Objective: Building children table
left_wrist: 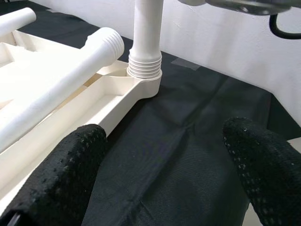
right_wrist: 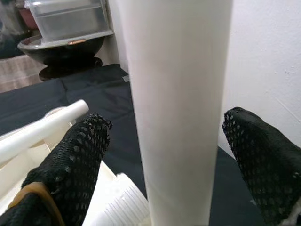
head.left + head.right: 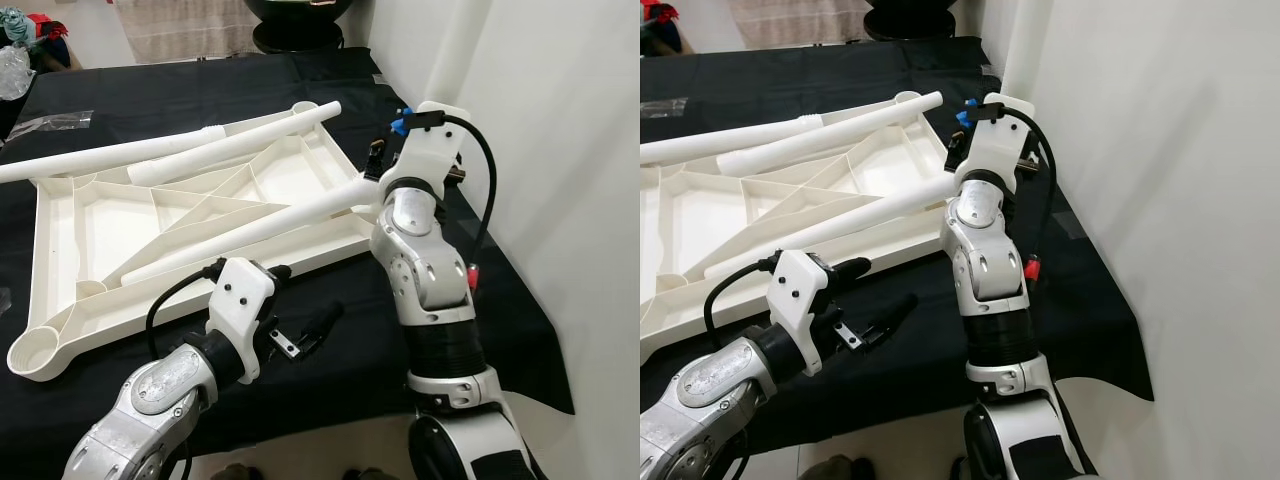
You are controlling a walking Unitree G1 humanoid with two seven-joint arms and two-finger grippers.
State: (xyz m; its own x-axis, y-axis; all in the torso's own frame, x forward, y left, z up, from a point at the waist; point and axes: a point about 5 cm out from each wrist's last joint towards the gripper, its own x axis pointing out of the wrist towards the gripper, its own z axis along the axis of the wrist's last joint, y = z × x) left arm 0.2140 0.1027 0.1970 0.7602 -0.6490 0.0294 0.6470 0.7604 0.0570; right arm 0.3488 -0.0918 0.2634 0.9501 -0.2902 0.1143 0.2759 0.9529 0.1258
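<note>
While lying underside up on the black cloth (image 3: pixel 350 350) of the worktop, spreads open ribs toward the camera: white plastic tabletop (image 3: pixel 90 220). Across it, three loose legs: one (image 3: pixel 250 232) slanting over the middle with its threaded end just beside the near right corner, two more (image 3: pixel 100 157) (image 3: pixel 230 145) along the far edge. At that right corner, beside the white wall (image 3: pixel 560 150), a fourth leg (image 1: pixel 146 28) standing upright, threaded foot seated in the corner socket (image 1: pixel 149 87). Right hand (image 2: pixel 167 122) raised around this upright leg, black fingers (image 2: pixel 75 160) spread wide on either side, apart from it, not gripping. Left hand (image 1: pixel 164 132) low over the cloth just in front of the tabletop's near edge, pointing toward the socket, spread wide and holding nothing. At the near left corner, an unfilled round socket (image 3: pixel 35 352).
</note>
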